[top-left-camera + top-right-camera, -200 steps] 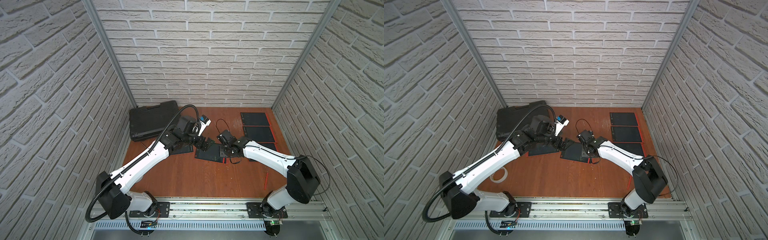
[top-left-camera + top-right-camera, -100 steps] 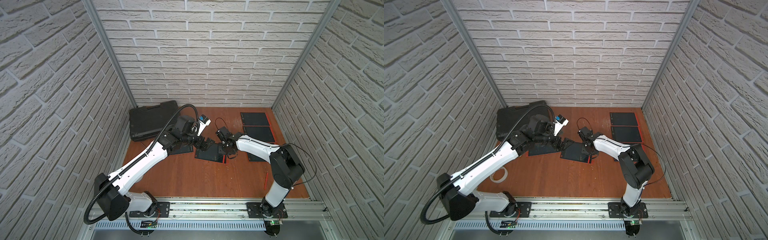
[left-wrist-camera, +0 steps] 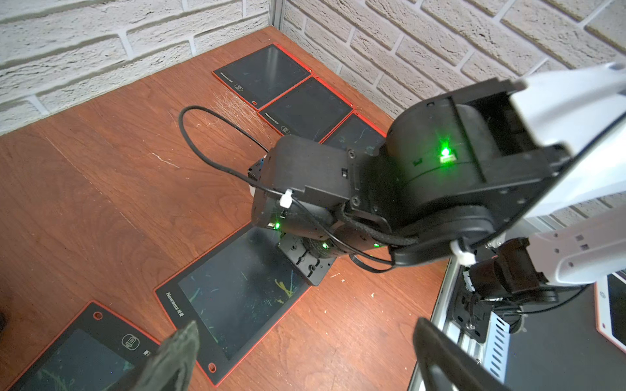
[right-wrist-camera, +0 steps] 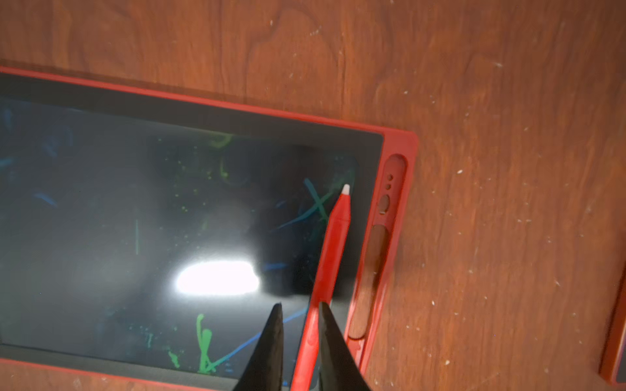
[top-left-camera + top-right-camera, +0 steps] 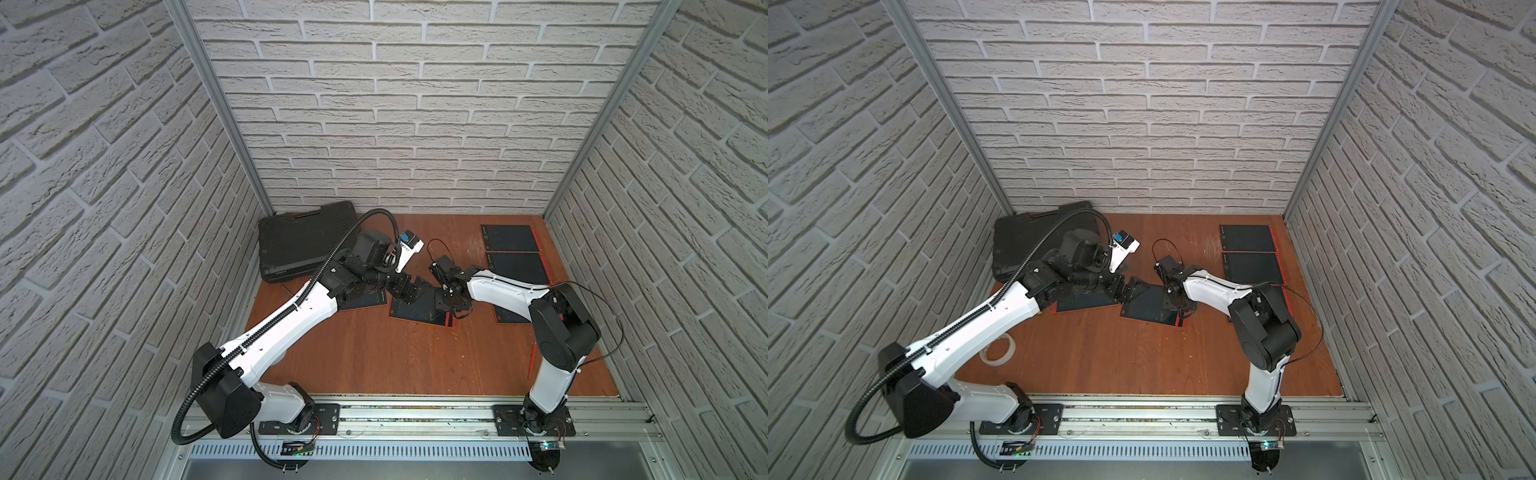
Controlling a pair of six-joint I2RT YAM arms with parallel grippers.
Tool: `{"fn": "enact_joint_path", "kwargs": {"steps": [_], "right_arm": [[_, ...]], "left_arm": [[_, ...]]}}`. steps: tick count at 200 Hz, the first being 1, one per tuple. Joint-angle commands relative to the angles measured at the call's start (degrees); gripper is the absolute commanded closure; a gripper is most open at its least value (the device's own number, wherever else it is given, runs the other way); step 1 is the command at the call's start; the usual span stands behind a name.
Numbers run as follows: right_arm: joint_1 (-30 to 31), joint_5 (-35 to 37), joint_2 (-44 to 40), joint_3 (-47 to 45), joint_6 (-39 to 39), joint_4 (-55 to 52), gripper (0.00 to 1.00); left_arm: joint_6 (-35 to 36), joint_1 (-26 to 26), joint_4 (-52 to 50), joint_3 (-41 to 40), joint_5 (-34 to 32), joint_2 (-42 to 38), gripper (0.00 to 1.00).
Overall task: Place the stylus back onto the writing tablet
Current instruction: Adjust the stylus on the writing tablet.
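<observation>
The writing tablet (image 4: 237,105), a dark screen in a red frame, lies mid-table in both top views (image 5: 415,311) (image 5: 1148,309). Along its right edge runs a long red slot (image 4: 372,270). The red stylus (image 4: 330,250) has a white tip and slants over the screen just beside that slot. My right gripper (image 4: 299,304) is closing around the stylus's rear part and hangs over the tablet's right end (image 5: 446,297). My left gripper (image 3: 305,325) stands open and holds nothing, above the tablet's left end (image 5: 411,289).
A black case (image 5: 303,241) sits at the back left. Three more tablets (image 5: 509,239) (image 5: 517,268) (image 5: 509,316) line the right side, and another (image 5: 365,301) lies under my left arm. A tape roll (image 5: 996,351) lies front left. A loose red stick (image 5: 532,361) lies near the right arm.
The right arm has folded up, its elbow rising and swinging in toward its base. Its gripper has stayed over the tablet's right end and narrowed. The left arm has barely moved.
</observation>
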Motion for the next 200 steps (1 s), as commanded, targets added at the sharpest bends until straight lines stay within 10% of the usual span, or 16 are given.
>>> {"fn": "enact_joint_path", "kwargs": {"steps": [1,200], "right_arm": [[-0.4,1.7,0.6,-0.2,-0.1,0.8,0.81],[-3.7,2.9,-0.7,-2.9,-0.7,1.2,0.90]], "left_arm": [[-0.2,0.5,2.1,-0.2,1.0,0.4,0.02],[-0.1,0.6,2.2,-0.2,2.0,-0.5,0.02]]}}
